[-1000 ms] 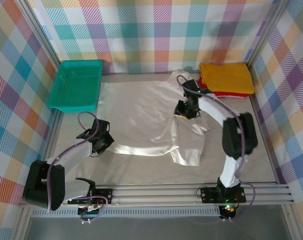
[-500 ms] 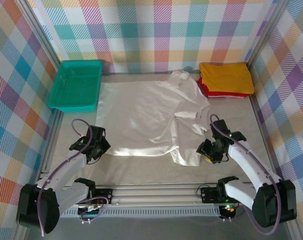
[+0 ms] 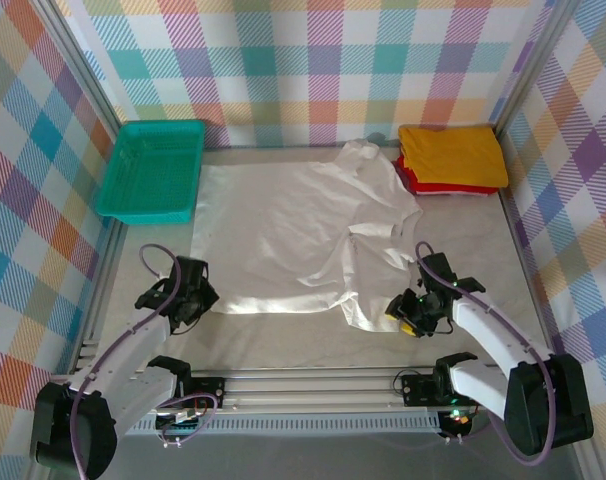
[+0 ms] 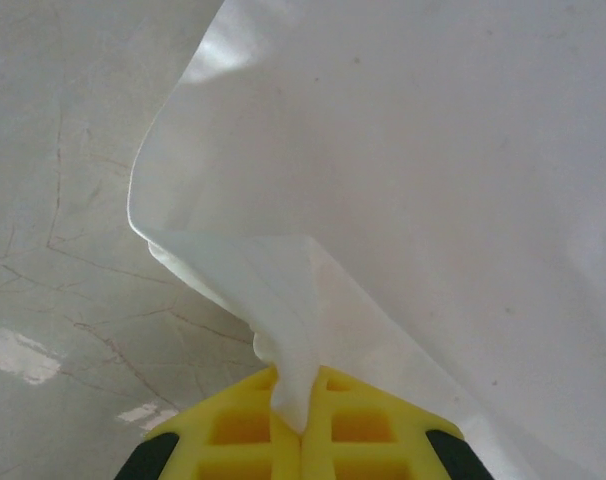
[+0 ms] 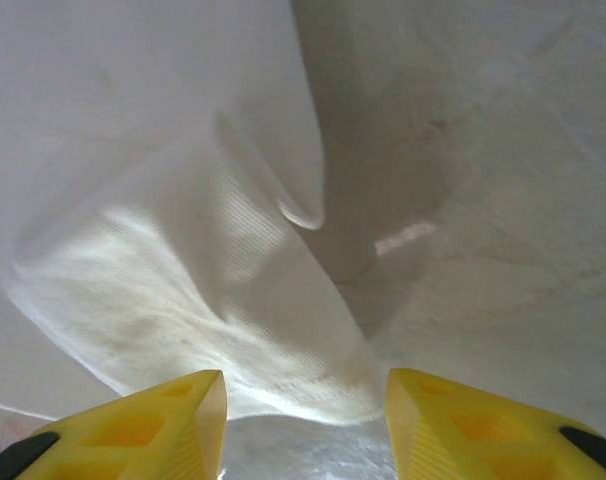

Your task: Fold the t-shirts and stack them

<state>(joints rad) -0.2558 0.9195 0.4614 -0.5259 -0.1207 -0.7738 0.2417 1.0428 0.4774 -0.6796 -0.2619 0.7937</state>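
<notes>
Top view: the white shirt is lying spread across the table, with the yellow shirt sitting on the red shirt in the far right corner. The left fingers are meeting its near-left hem, and the right fingers are hovering at its near-right corner.

Left wrist: the fingers are clamping a fold of hem.

Right wrist: the fingers are gaping wide over the cloth edge, gripping nothing.

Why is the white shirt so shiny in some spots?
Top external view: light glares off the white t-shirt along its near hem. Left wrist view: cloth pinched in the left gripper glows washed-out. Right wrist view: a bright patch on the cloth, with a grey shadow on the table beside it.
</notes>
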